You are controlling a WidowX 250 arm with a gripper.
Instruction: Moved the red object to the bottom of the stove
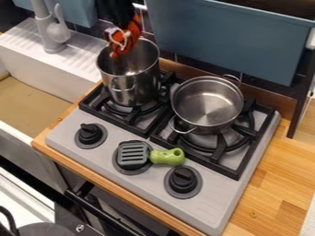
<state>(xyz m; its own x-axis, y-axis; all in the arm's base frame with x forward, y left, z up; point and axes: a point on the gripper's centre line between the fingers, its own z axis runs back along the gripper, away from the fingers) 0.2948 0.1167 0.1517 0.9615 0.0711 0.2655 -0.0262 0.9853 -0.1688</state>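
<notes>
Stockpot (126, 85) on stove (73, 133) — red object (125, 38) above it

The light is bright and fairly even below the gripper (115, 13), which itself reads nearly black, with little detail. Glints streak the tall pot (142, 80) beneath it; a pale sheen marks the wider pot (208, 108) diagonally below. Shadows pool under both, the light probably coming from overhead.

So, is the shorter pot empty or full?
Empty. The shorter pot has no lid on it, and its bare metal bottom can be seen inside.
</notes>
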